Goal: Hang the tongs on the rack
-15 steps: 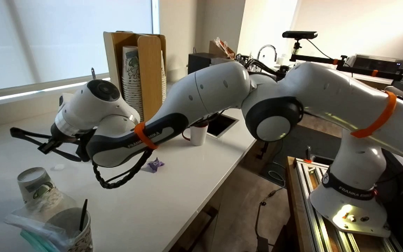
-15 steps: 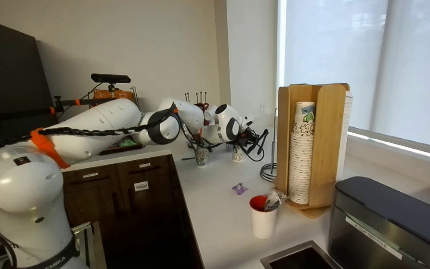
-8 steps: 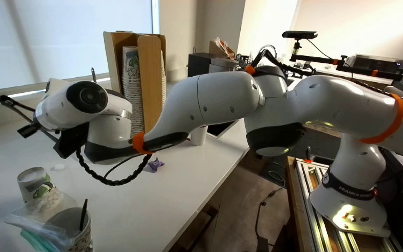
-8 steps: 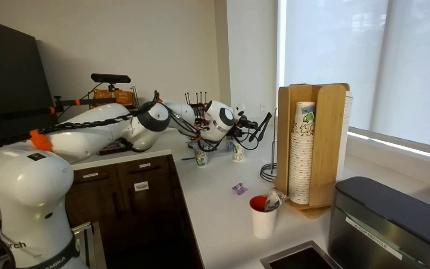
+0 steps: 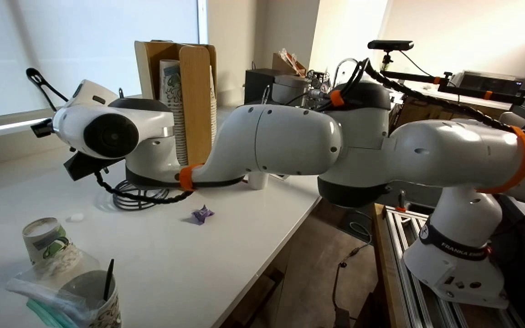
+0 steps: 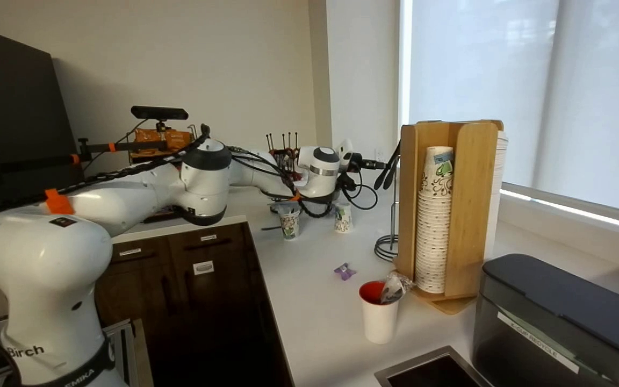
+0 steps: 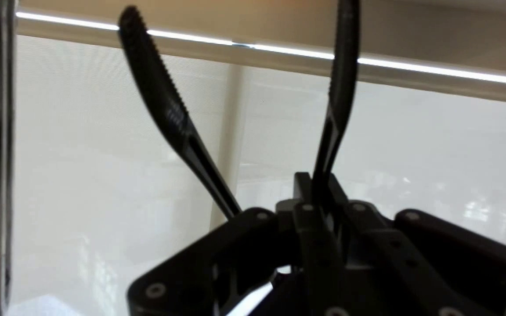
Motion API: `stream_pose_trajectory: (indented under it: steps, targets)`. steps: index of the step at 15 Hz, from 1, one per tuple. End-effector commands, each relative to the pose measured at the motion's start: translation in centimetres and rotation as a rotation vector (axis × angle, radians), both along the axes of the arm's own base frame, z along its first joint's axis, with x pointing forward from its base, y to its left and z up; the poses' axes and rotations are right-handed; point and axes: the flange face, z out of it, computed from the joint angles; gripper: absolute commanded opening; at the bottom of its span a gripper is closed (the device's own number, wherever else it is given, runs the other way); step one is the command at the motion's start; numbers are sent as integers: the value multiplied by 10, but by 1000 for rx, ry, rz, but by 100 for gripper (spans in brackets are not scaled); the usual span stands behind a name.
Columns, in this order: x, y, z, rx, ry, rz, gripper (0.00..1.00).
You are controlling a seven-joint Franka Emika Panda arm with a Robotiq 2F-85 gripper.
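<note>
My gripper (image 7: 316, 188) is shut on one arm of the long black tongs (image 7: 343, 70); their other arm (image 7: 160, 101) splays to the side. In both exterior views the tongs (image 6: 390, 176) (image 5: 32, 73) are held tilted, well above the counter, their lower part hidden behind the wrist in an exterior view. The gripper (image 6: 378, 164) also shows at the end of the arm (image 5: 41, 128). The wire rack (image 6: 386, 248) stands beside the wooden cup holder; its looped base (image 5: 128, 202) shows below the arm. In the wrist view the rack's rod (image 7: 0, 158) stands apart from the tongs.
The wooden cup holder (image 5: 194, 100) (image 6: 465, 215) stands close to the rack. A white mug (image 6: 379, 320), a purple crumpled wrapper (image 6: 345, 271) and a recycling bin (image 6: 562, 322) are on the counter. Paper cups (image 5: 43, 239) stand below the gripper's side.
The wrist has risen and turned. The tongs have swung from nearly level to more upright and moved closer to the rack's rod. The gripper has kept its hold.
</note>
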Motion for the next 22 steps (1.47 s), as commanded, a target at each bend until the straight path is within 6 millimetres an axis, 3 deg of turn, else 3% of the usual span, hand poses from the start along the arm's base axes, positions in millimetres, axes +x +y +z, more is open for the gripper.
stream_pose_trajectory:
  steps: [1, 3, 8, 12, 15, 17, 21, 22]
  targets:
    - [-1, -3, -2, 2, -2, -13, 8]
    - [-1, -7, -5, 4, 0, -27, 2]
    - [-8, 8, 1, -6, -102, -98, 2]
    - [-24, 34, 3, -57, -166, -238, 2]
    - [-41, 42, -1, -99, -175, -365, 2]
    - [-51, 39, -4, -121, -201, -431, 2]
    - [-59, 8, -21, -153, -239, -530, 2]
    - [-53, 21, -11, -139, -206, -492, 2]
